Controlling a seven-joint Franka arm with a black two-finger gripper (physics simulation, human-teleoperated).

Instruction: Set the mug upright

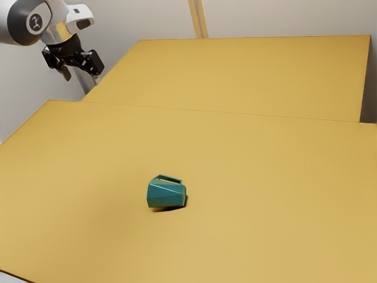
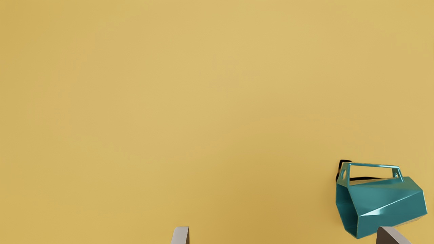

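My gripper [image 1: 81, 78] hangs high at the upper left of the exterior view, well apart from the mug. In the wrist view the gripper [image 2: 283, 235] is open, its two fingertips far apart with nothing held between them. The teal faceted mug [image 1: 166, 193] lies on its side on the yellow table. Seen from the hand, the mug [image 2: 386, 203] shows its dark open mouth at one end and its angular handle along one side. One fingertip overlaps the mug's edge in that picture, with the hand well above it.
The yellow table [image 1: 265, 194] stretches under and around the mug. Behind it, a second yellow surface [image 1: 253, 73] meets it along a thin seam. Pale walls stand beyond, with a yellow strip [image 1: 198, 17] running up one of them.
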